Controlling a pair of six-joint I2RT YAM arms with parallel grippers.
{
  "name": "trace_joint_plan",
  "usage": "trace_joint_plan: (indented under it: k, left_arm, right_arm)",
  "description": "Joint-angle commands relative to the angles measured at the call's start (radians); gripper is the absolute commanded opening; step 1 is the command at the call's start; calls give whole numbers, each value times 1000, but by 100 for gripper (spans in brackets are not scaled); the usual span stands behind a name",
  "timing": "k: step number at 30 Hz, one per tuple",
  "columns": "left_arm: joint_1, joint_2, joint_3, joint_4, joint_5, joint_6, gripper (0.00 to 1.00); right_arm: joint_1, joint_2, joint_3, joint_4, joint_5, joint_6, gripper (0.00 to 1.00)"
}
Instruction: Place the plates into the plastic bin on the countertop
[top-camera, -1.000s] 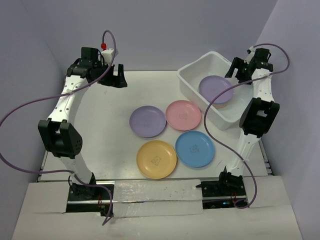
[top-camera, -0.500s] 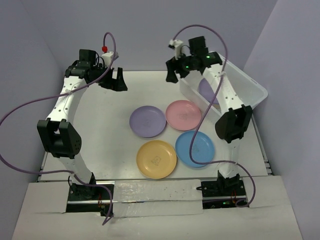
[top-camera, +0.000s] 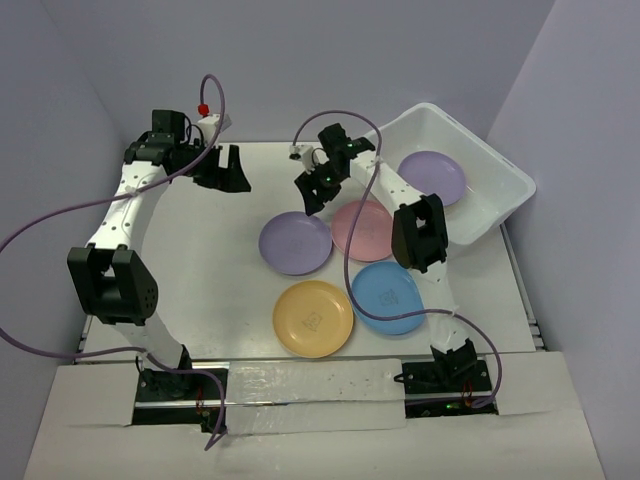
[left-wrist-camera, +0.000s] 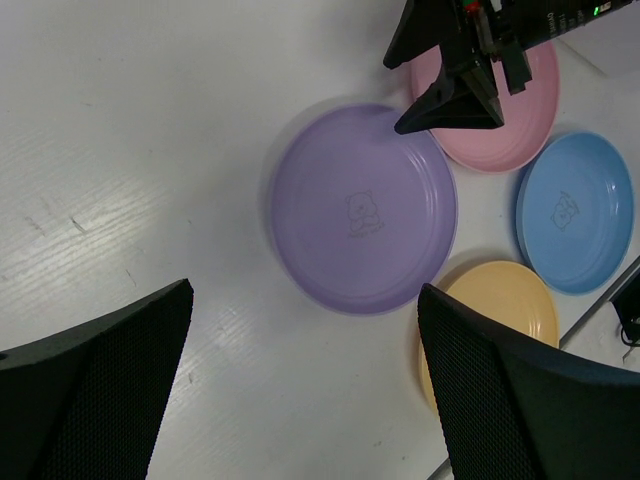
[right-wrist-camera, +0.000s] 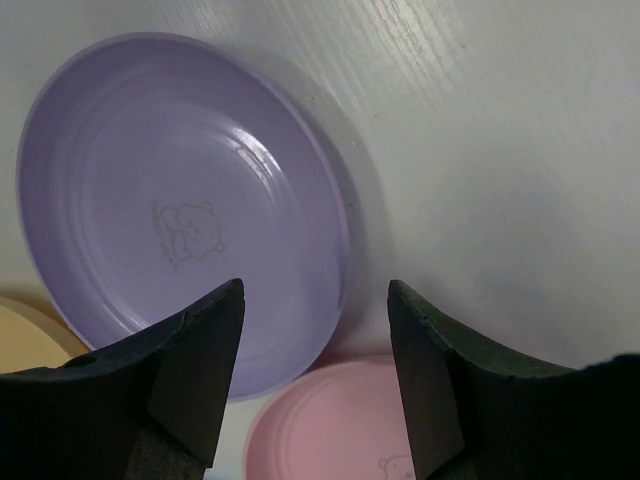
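Observation:
Four plates lie on the white countertop: a purple plate, a pink plate, a blue plate and a yellow plate. Another purple plate lies inside the translucent white bin at the back right. My right gripper is open and empty, hovering over the far edge of the purple plate, next to the pink plate. My left gripper is open and empty, above the bare countertop at the back left. The left wrist view shows the purple plate.
The bin stands at an angle in the back right corner. Purple cables loop from both arms over the table. The countertop's low rim runs along the right side. Grey walls close in the back and sides.

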Motion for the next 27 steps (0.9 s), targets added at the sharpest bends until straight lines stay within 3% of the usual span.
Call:
trace_joint_plan:
  k: [1, 17, 20, 25, 27]
  left_arm:
    - [8, -60, -16, 36, 6, -8, 99]
    - [9, -85, -52, 32, -44, -6, 99]
    - [10, -81, -52, 28, -50, -2, 99]
    - [11, -72, -39, 20, -57, 2, 99]
    - [16, -74, -49, 40, -73, -15, 99]
  right_arm:
    - [22, 18, 16, 42, 11, 0, 66]
    - [37, 133, 40, 27, -7, 14, 47]
    - [37, 133, 25, 31, -17, 26, 38]
    - [38, 115, 56, 10, -22, 36, 1]
    - [38, 86, 113, -12, -43, 65, 0]
